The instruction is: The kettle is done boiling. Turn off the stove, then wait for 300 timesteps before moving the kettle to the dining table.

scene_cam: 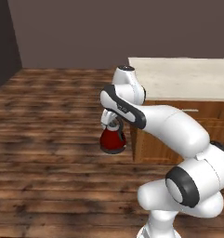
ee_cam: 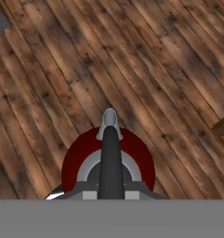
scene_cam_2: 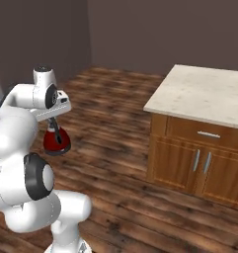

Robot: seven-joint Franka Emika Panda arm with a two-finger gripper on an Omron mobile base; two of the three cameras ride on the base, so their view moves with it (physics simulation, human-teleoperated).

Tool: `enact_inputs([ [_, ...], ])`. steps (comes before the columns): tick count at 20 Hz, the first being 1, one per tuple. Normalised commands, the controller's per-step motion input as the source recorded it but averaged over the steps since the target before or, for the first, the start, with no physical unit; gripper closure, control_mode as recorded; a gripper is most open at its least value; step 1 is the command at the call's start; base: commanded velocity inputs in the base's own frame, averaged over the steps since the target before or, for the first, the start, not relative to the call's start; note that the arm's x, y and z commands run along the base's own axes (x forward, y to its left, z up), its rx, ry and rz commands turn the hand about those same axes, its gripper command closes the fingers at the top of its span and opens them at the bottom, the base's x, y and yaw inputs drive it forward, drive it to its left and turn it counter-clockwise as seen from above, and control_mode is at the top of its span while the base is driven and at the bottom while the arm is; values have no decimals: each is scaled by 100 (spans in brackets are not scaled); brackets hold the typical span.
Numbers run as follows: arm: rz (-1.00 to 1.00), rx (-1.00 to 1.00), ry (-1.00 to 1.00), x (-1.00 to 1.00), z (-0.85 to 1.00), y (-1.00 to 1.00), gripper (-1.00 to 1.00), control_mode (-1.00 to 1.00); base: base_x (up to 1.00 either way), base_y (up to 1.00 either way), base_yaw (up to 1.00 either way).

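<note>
The red kettle (scene_cam: 113, 141) (scene_cam_2: 57, 142) hangs in the air above the wooden floor, upright, carried by its dark arched handle. My gripper (scene_cam: 114, 124) (scene_cam_2: 54, 124) is shut on that handle from above. In the hand view I look straight down on the kettle (ee_cam: 76, 160): its grey lid, dark handle and short spout point away from my gripper (ee_cam: 111, 191). The dining table (scene_cam: 187, 76) (scene_cam_2: 204, 94) with its beige stone top stands to the right of the kettle, and its top is lower than the kettle. The stove is out of view.
Brown wooden plank floor (scene_cam: 48, 121) spreads under and to the left of the kettle. The table's wooden base has a drawer and doors with silver bar handles (scene_cam_2: 208, 134). A dark wall (scene_cam_2: 155, 29) closes the room at the back.
</note>
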Motion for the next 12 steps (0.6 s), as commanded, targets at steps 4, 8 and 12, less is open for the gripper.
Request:
enact_inputs([
  [4, 0, 0, 0, 0, 0, 0, 100, 100, 24, -45, -27],
  [8, 0, 0, 0, 0, 0, 0, 100, 100, 34, -47, -26],
  [12, 0, 0, 0, 0, 0, 0, 100, 100, 46, -44, -21],
])
